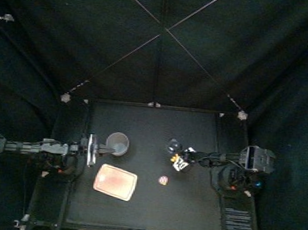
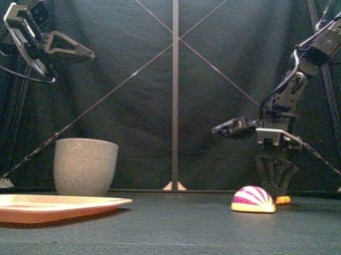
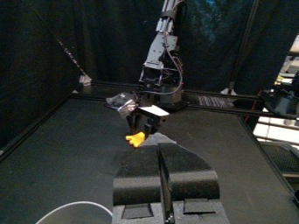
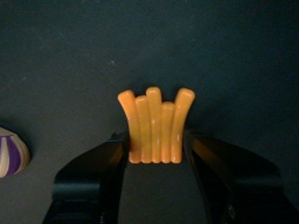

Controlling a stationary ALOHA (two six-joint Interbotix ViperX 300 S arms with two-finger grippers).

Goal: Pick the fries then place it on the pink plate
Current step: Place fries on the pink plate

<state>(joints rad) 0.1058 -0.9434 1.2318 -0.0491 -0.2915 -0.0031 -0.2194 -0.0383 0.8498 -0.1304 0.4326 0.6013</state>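
Right fingers point(image 4: 100, 171) clenched on orange ridged plastic toy fries point(image 4: 155, 127), low at the black bench's point(image 1: 177, 209) right side. Striped pink-white dome toy point(image 2: 253, 199) just beside. Flat pink tray point(image 2: 54, 206) well apart, front left. Left fingers point(image 3: 193, 179) closed, empty, bench left edge.

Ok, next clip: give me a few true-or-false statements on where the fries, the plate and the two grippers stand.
1. The fries sit between the jaws of the right gripper. True.
2. The fries lie on the pink plate. False: the plate is bare; the fries are off to its right, at the right gripper.
3. The grey cup stands behind the plate. True.
4. The left gripper holds the striped toy. False: the toy lies on the table beside the right gripper; the left gripper holds nothing.
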